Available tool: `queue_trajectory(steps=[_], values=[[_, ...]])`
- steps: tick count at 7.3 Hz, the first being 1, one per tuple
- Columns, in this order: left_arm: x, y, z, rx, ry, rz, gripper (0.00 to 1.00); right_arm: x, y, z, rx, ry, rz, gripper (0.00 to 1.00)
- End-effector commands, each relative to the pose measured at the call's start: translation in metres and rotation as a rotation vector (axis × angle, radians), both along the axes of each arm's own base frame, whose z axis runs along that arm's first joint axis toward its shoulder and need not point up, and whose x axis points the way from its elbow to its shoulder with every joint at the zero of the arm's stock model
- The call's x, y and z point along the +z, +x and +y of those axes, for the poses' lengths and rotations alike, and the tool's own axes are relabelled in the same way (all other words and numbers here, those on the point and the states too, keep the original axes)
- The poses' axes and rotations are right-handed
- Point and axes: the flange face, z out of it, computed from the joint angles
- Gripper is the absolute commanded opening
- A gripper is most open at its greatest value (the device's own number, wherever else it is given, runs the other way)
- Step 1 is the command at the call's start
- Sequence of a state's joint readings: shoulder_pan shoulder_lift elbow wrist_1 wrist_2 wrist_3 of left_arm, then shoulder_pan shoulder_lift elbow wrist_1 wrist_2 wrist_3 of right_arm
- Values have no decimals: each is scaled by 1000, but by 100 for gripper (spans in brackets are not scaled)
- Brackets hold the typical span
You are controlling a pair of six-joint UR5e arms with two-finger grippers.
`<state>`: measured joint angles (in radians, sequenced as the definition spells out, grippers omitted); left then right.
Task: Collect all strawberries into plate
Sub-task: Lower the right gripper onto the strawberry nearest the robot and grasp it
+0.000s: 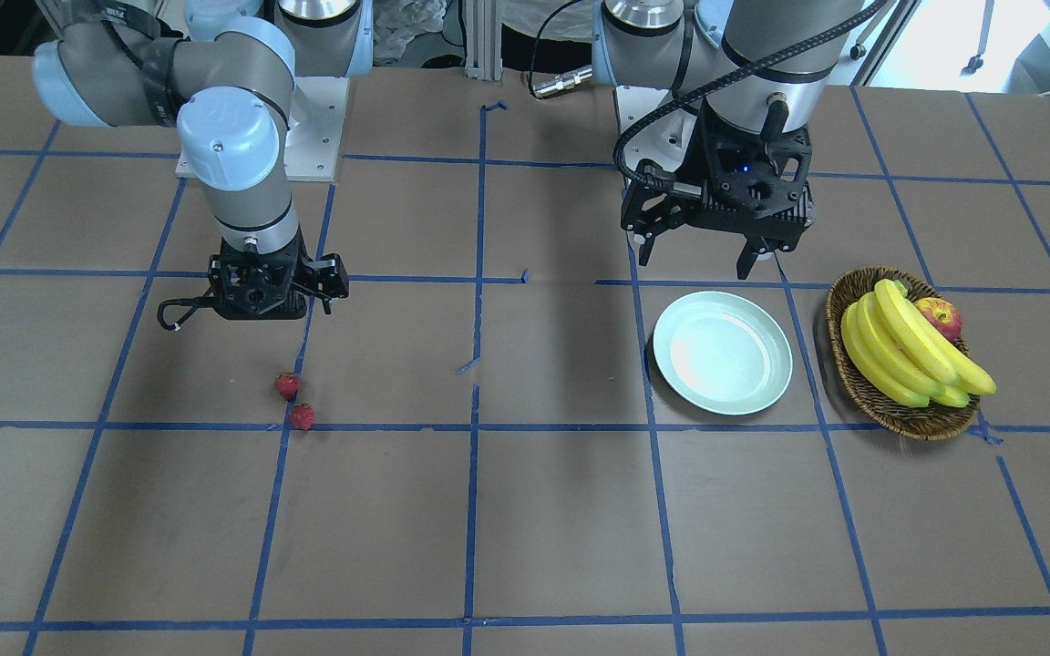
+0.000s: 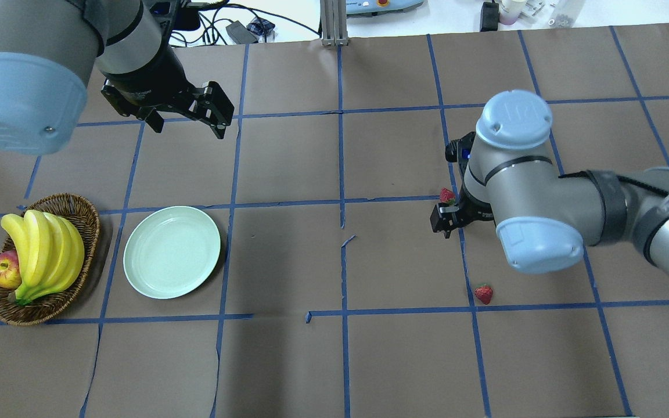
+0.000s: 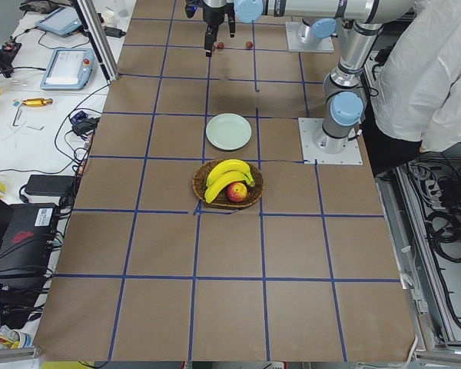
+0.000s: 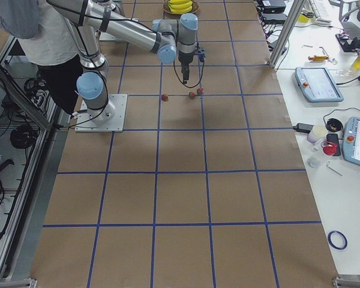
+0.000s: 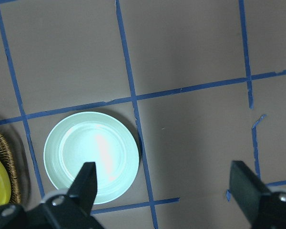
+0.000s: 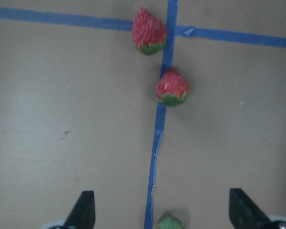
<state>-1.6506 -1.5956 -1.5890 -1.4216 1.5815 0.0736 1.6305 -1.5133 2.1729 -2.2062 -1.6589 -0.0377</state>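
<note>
Two strawberries [image 1: 287, 385] [image 1: 303, 416] lie close together on the brown table, on a blue tape line. In the right wrist view they lie ahead of the fingers [image 6: 149, 31] [image 6: 172, 86], and the green cap of a third strawberry [image 6: 170, 223] shows at the bottom edge. My right gripper [image 6: 164, 214] is open and empty above that third one, which it hides in the front view [image 1: 262, 293]. The pale mint-green plate [image 1: 722, 352] is empty. My left gripper [image 1: 698, 258] hangs open and empty high above the table near the plate [image 5: 91, 156].
A brown wicker basket [image 1: 908, 415] with bananas [image 1: 908, 351] and a red-yellow apple [image 1: 940, 317] stands right beside the plate, on the side away from the strawberries. Blue tape lines grid the table.
</note>
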Motion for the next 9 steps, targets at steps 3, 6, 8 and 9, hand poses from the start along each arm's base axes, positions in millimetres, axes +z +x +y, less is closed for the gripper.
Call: queue_trajectory(steps=[3, 6, 8, 9], values=[[-14, 1, 0, 1, 21, -8, 100, -62, -12, 58, 31, 115, 34, 97], [-16, 1, 2, 1, 24, -8, 100, -74, -25, 68, 49, 161, 31, 75], [-15, 1, 2, 1, 23, -8, 100, -72, -27, 65, 50, 160, 33, 7], [-14, 1, 2, 1, 21, -8, 100, -71, -28, 65, 48, 159, 33, 0]])
